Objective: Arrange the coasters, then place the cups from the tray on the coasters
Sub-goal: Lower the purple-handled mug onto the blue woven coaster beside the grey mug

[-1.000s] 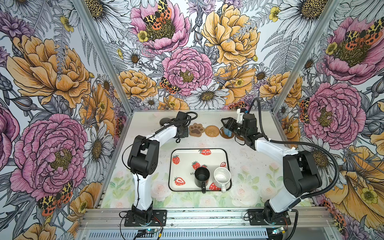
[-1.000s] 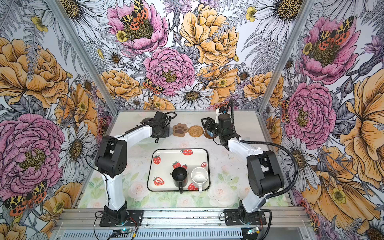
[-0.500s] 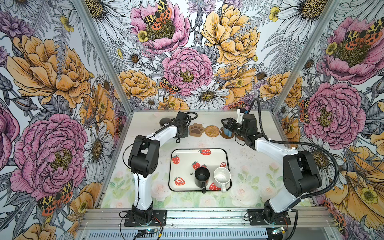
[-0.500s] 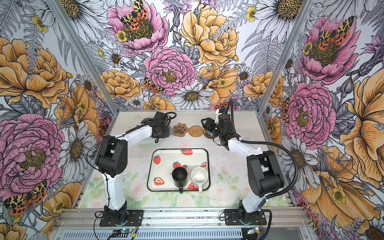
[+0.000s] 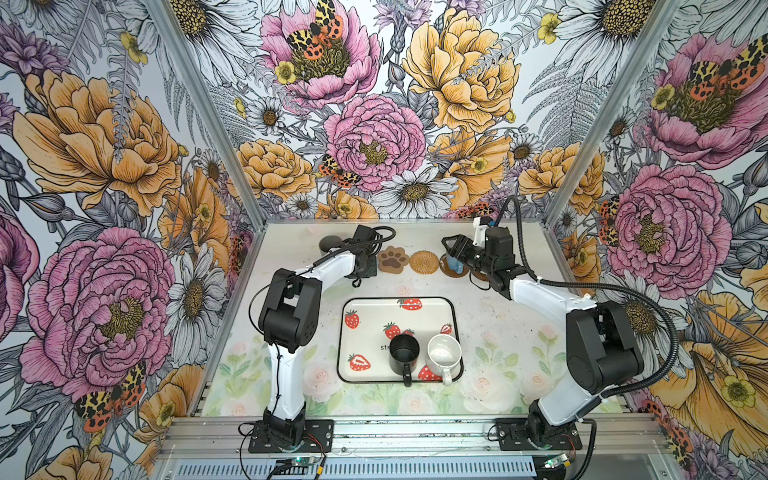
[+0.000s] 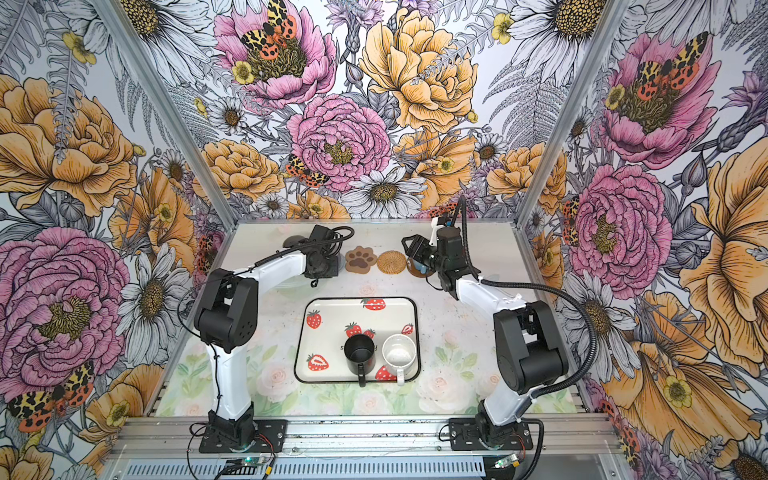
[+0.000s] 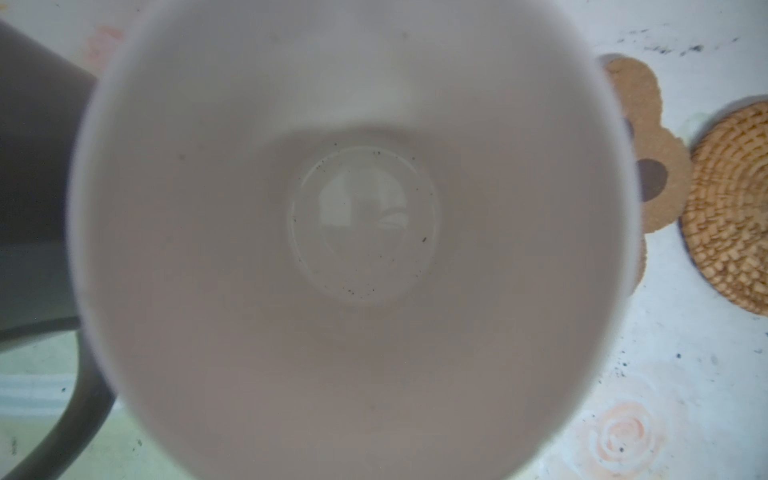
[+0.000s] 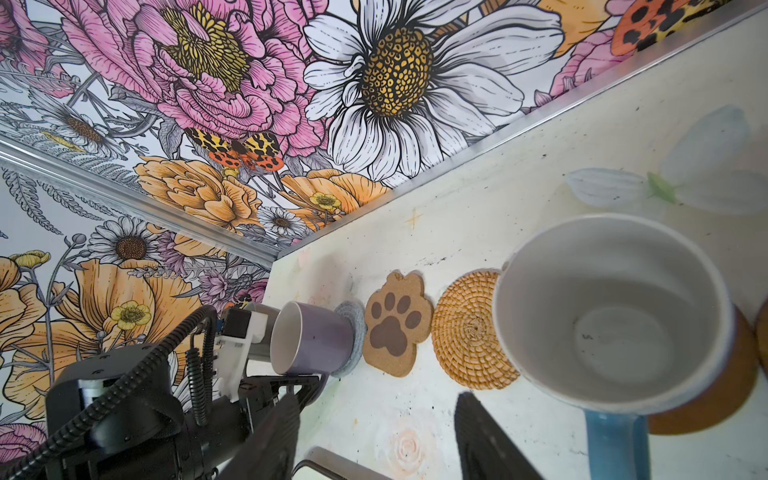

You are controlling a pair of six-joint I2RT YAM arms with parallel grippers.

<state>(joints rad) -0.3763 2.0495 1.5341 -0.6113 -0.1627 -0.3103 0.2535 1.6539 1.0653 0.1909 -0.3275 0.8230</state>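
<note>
Floral-walled cell, pale worktop. L pincer (image 5: 365,266) hangs right over the lavender cup (image 8: 311,336), which sits on the grey woven coaster (image 8: 355,328); its grip is hidden, so can't tell if it's pinching. Tall grey cup (image 5: 330,244) is just beside it. Paw coaster (image 5: 392,259) & rattan coaster (image 5: 424,262) lie bare btw the pincers. R pincer (image 5: 452,250) is spread, w/ the light blue cup (image 8: 611,307) beside it on a dark brown coaster (image 8: 715,395), handle outside the jaws. Tray (image 5: 370,336), nearer the arm bases, holds the black cup (image 5: 404,353) & speckled cup (image 5: 444,353). Tip: check the base is flat & centred, let go, lift straight up.
</note>
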